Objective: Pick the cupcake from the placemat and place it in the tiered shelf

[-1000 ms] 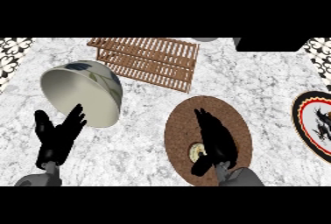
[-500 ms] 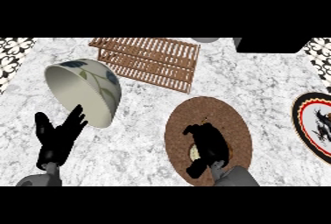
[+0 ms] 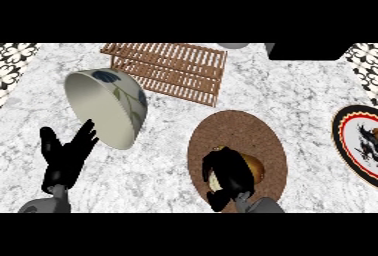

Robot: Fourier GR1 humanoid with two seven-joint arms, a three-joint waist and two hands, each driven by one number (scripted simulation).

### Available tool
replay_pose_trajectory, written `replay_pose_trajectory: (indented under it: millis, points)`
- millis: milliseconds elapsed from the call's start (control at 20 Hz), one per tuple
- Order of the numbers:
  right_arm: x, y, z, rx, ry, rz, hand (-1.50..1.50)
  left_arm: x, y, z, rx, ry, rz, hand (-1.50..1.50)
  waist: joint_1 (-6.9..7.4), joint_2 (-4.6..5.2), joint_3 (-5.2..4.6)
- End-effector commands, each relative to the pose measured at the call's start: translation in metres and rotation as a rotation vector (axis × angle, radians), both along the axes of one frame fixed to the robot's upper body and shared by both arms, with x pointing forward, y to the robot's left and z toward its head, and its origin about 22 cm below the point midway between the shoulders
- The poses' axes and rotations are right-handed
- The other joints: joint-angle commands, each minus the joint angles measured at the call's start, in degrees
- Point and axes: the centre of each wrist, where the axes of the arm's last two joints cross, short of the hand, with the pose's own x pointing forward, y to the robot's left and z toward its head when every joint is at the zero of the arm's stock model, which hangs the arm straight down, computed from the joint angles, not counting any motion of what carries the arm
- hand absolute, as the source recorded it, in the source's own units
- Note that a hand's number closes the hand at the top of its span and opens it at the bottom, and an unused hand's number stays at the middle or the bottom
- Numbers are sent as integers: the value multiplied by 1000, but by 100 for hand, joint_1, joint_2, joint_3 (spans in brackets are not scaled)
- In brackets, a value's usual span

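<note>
Right hand (image 3: 229, 172) has fingers curled round the cupcake (image 3: 256, 169) on the placemat (image 3: 244, 132), front edge of the counter (image 3: 162, 170); left hand (image 3: 65, 160) rests open, front-left.

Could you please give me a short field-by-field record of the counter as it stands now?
cupcake: over the placemat, partly hidden
right hand: curled round the cupcake
placemat: round, brown, centre-right
tiered shelf: wooden slats, far side
bowl: tipped on its side, left
left hand: open, resting lower left
plate: right edge, cut off
</note>
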Motion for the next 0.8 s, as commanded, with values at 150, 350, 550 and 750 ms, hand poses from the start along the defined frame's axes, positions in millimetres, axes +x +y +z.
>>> replay_pose_trajectory:
  millis: [150,350,550,750]
  points:
    - [18,59,38,39,-46,-208,150,16,-11,9,5,-11,-68,0,423,121,28]
    - [37,70,66,115,-111,-357,150,20,-32,9,-8,-22,-115,0,691,138,31]
    - [42,99,114,168,-288,-403,150,20,-32,6,-5,-8,-136,0,788,78,9]
    - [49,122,165,180,-455,-458,150,20,-36,3,-6,10,-132,0,701,2,-8]
